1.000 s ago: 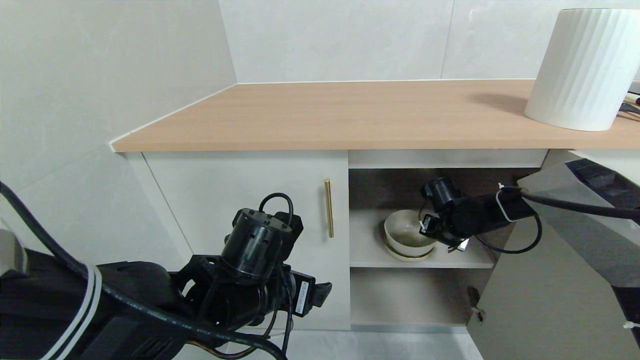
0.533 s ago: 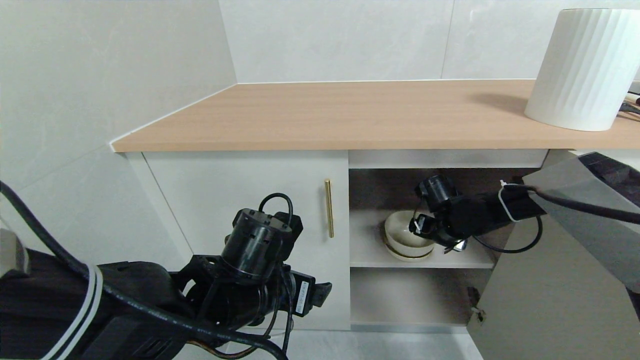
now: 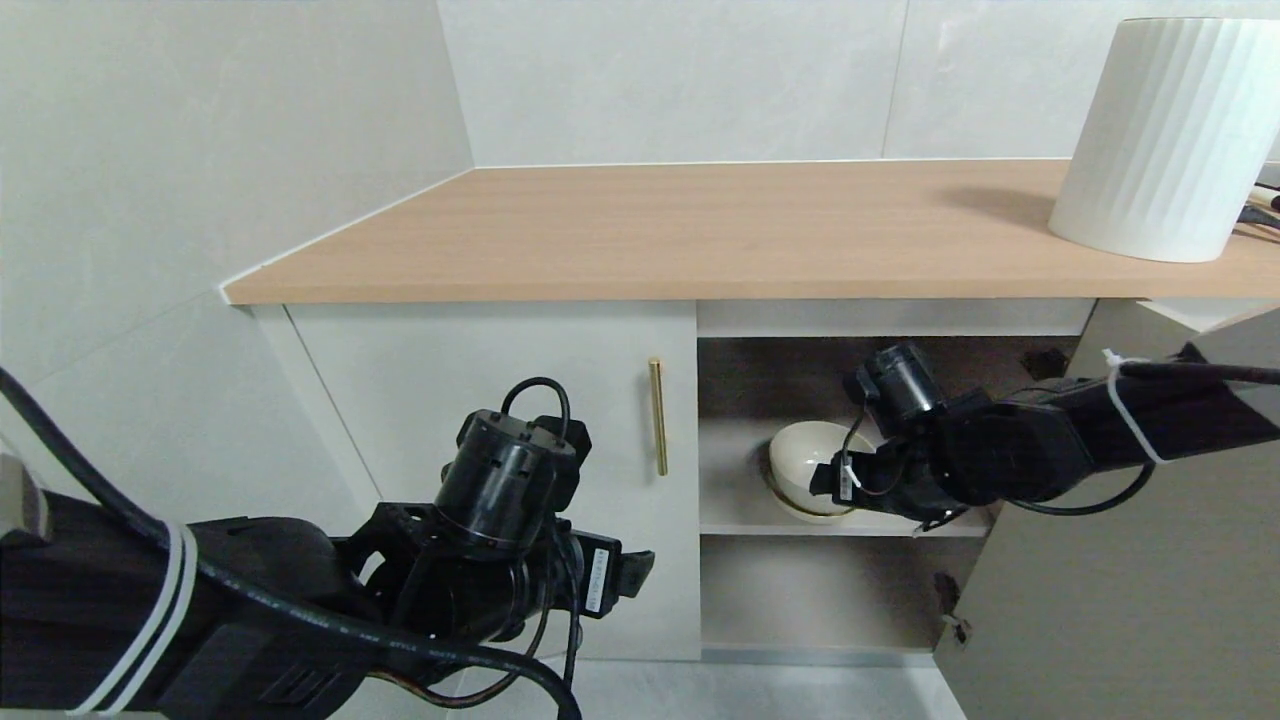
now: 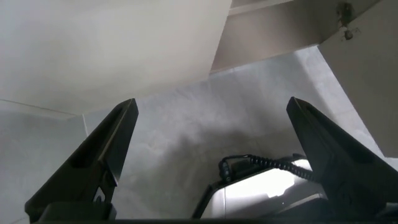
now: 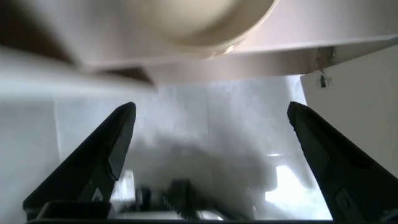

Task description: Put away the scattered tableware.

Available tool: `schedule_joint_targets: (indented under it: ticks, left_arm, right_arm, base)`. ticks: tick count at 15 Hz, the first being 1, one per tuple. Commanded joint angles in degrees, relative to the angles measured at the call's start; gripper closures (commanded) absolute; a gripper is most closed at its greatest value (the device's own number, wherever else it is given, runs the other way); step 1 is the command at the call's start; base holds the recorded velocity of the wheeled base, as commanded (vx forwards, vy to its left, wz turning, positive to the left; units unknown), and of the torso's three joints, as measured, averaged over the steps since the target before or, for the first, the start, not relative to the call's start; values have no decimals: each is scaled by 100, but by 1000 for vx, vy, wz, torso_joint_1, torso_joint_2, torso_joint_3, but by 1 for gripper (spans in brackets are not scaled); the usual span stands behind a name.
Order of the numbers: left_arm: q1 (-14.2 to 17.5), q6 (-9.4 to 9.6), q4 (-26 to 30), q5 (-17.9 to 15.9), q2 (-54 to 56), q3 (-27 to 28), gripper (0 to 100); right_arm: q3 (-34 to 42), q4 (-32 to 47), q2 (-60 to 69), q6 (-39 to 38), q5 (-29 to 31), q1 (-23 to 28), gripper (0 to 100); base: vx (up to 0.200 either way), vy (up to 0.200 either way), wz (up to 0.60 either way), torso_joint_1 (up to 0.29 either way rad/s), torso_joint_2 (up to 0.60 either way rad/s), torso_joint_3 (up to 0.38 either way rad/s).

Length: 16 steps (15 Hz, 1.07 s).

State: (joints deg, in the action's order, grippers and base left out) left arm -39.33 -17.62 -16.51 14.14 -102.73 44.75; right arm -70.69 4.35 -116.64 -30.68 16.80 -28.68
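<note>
A cream bowl (image 3: 800, 460) sits on a matching plate (image 3: 812, 514) on the middle shelf (image 3: 740, 505) of the open cabinet. My right gripper (image 3: 835, 482) hovers at the shelf's front edge, just in front of the bowl, open and empty. From the right wrist the bowl (image 5: 205, 18) and the shelf edge (image 5: 286, 53) appear beyond the spread fingers (image 5: 93, 165) of the right gripper (image 5: 211, 162). My left gripper (image 4: 214, 155) hangs low before the closed cabinet door, open over the floor with nothing in it; in the head view the left gripper (image 3: 625, 575) is at the lower left.
The right cabinet door (image 3: 1100, 590) stands swung open toward me. The left door (image 3: 500, 380) is shut, with a gold handle (image 3: 657, 417). A white ribbed container (image 3: 1170, 140) stands on the wooden countertop (image 3: 700, 230). A lower shelf (image 3: 810, 600) lies beneath.
My right gripper has drawn back from over the bowl toward the shelf's front edge and risen a little. The left arm shifted slightly to the left.
</note>
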Motion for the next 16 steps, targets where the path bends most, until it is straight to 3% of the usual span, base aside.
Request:
schedule_joint_targets:
  ticks: [1,3,7,9,16]
  left_arm:
    - [101,-49,-2,62,7,16,0]
    - [171,-137,-19,71,95,16,0]
    - [215,-137,-37,71,315,-28,0]
    - [224,-119,-37,80,438,-89,0]
    - [215,-93,-37,221,482,-133,0]
  right_arm:
    - [513,154,1038,309,-326,-129,0]
    - [715,611,1680,599,-449,-137,0]
    - [759,1059,2022,616,-704,-137,0]
    - [1409,1217,2365,590,-792,-401,0]
    - [2253,1217,2646,388,-783,-630,0]
  base:
    - [0,0,0,0,0,0]
    - [0,0,0,0,0,0]
    - [0,0,0,0,0,0]
    - [-200,0,0,7,2,0]
    - [-200,0,0,-3,1,0]
